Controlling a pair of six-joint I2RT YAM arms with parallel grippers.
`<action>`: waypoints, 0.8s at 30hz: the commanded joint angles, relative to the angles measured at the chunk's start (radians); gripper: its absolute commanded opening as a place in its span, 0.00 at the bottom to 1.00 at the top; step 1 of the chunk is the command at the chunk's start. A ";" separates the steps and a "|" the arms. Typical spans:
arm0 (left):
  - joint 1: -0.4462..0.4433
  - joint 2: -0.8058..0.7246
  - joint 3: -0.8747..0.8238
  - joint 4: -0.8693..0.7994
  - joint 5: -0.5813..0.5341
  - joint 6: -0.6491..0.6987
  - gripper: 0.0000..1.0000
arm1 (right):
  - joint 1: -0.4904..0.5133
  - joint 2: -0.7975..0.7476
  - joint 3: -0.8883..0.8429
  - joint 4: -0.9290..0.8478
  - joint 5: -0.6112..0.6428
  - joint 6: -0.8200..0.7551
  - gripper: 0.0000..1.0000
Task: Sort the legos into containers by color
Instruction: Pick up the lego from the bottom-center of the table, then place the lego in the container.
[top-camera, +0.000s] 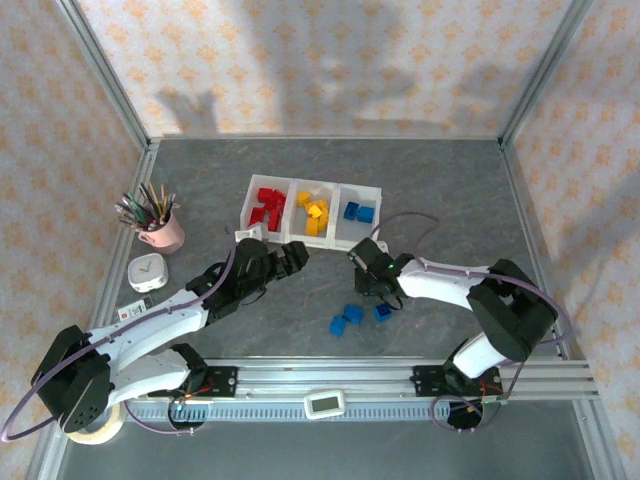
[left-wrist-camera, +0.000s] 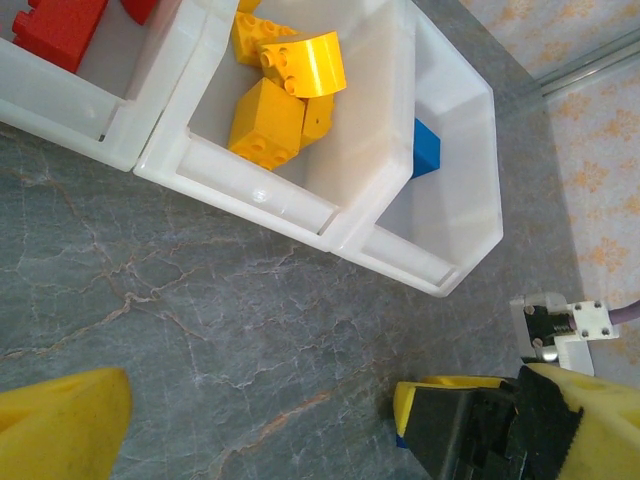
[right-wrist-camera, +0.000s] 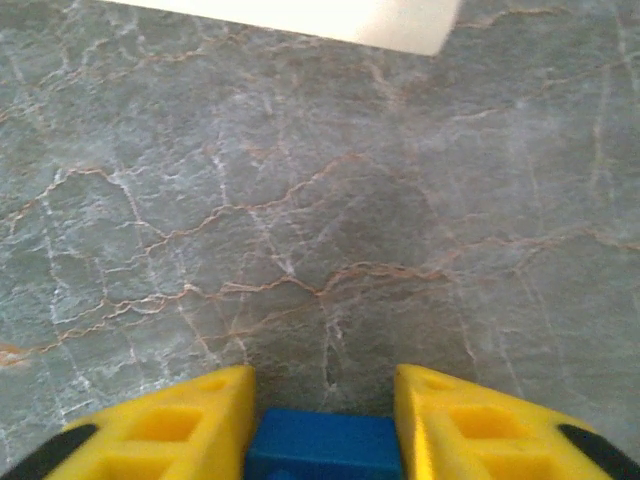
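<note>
My right gripper clamps a blue lego brick between its jaws. My left gripper stands fully open, empty, the tray just ahead of it.

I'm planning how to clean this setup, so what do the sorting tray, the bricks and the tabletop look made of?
Tray: smooth white plastic, walls milky and slightly see-through. Yellow bricks and blue brick: hard moulded plastic, evenly coloured with a slight sheen; studs show on the yellow ones. Tabletop: matte grey with brownish veins, stone-like, though possibly printed laminate or a mat.
</note>
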 joint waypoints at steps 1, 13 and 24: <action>-0.004 -0.013 -0.005 0.012 -0.033 -0.004 0.99 | 0.009 0.015 0.010 -0.018 0.004 0.006 0.32; -0.002 -0.005 0.069 -0.035 -0.068 0.060 0.99 | -0.008 -0.012 0.218 -0.091 0.129 -0.021 0.24; 0.036 0.043 0.193 -0.083 -0.105 0.142 0.99 | -0.130 0.213 0.499 -0.044 0.196 -0.084 0.24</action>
